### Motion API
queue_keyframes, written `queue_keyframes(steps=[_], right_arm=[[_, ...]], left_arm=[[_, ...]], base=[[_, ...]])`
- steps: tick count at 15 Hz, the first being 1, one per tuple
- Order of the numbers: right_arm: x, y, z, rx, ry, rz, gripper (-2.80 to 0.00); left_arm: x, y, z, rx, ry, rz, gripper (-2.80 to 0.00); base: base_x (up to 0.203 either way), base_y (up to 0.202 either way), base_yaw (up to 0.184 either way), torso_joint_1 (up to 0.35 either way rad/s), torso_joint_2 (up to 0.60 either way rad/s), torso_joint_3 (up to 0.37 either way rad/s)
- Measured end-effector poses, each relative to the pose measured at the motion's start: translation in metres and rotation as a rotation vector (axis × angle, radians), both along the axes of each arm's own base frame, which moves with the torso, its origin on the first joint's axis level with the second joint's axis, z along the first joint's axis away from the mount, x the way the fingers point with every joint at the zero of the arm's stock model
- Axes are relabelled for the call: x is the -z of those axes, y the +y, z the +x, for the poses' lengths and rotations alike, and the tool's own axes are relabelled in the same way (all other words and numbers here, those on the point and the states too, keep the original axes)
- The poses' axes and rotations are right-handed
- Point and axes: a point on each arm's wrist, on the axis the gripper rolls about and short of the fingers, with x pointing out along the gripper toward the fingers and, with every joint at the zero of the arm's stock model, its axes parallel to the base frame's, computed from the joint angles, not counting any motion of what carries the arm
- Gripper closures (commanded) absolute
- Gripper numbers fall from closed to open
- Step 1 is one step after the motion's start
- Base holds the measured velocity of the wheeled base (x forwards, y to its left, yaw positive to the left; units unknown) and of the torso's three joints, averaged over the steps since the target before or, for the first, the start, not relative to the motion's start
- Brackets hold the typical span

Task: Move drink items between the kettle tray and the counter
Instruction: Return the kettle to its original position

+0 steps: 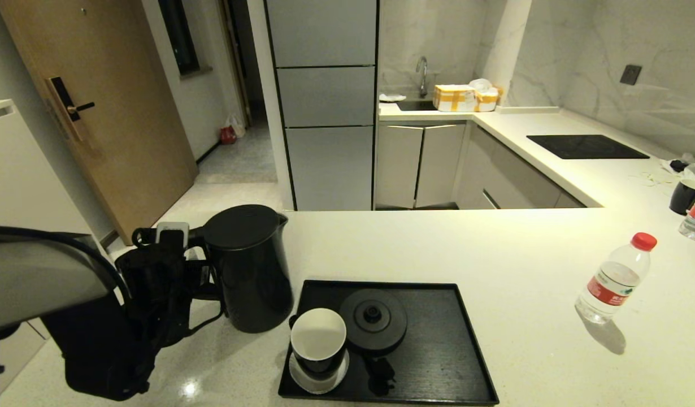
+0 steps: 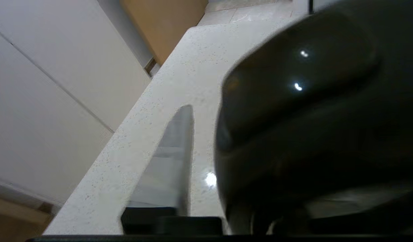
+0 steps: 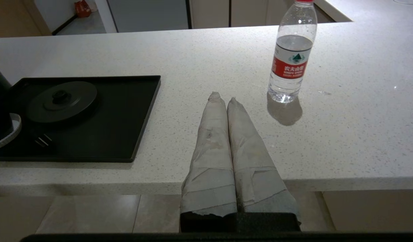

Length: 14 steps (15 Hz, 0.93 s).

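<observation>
— On the worktop [image 1: 438, 243], just left of the kettle tray [image 1: 438, 350]: kettle [image 1: 248, 271], upright, lid on. Off the tray, then?

— Off it, yes. Standing beside the tray's left edge, close to touching, hard to say which. Left claw [image 1: 175, 254] right at the loop handle.

— Gripping or let go?

— Cannot tell. Handle fills the left wrist view as one dark mass; no reading of clamped or loose from that.

— So which step, at a guess?

— Kettle leg of the job, probably at the point of setting down or picking up on the worktop. Impossible to say which from here.

— And next?

— If clamped: release, then back straight out along the handle without tipping a tall body. If loose: close on the loop and lift clear of the low rim before carrying across to the base disc [image 1: 373, 321].

— Anything in the way?

— Cup [image 1: 318, 339] on its saucer [image 1: 302, 380], in the tray's near left corner, just beside the kettle. Worth a wide berth.

— Right claw [image 3: 223, 97]?

— Closed tight, tips together, holding nothing. Parked low at the worktop's near edge, between tray and water bottle [image 1: 616, 280], touching neither.

— Bottle's place?

— On the worktop, well apart from the tray, to its right, upright, red cap on. Untouched, likely a later turn.
</observation>
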Motion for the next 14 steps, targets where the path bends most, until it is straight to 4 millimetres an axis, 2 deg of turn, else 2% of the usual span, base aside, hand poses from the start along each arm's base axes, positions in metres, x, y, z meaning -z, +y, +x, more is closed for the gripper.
queue_keyframes(steps=[6,10,11,14], right_arm=[[0.0,0.0,0.0,0.002,0.0,0.0,0.0],[0.0,0.0,0.0,0.002,0.0,0.0,0.0],[0.0,0.0,0.0,0.002,0.0,0.0,0.0],[0.0,0.0,0.0,0.0,0.0,0.0,0.0]], left_arm=[[0.001,0.0,0.0,0.0,0.006,0.001,0.0],[-0.006,-0.002,0.003,0.006,-0.005,0.002,0.0],[-0.01,-0.002,0.005,0.008,-0.002,0.001,0.0],[-0.041,-0.004,0.018,0.002,-0.005,-0.021,0.0]], base=[[0.0,0.0,0.0,0.0,0.0,0.0],[0.0,0.0,0.0,0.0,0.0,0.0],[0.0,0.0,0.0,0.0,0.0,0.0],[0.0,0.0,0.0,0.0,0.0,0.0]])
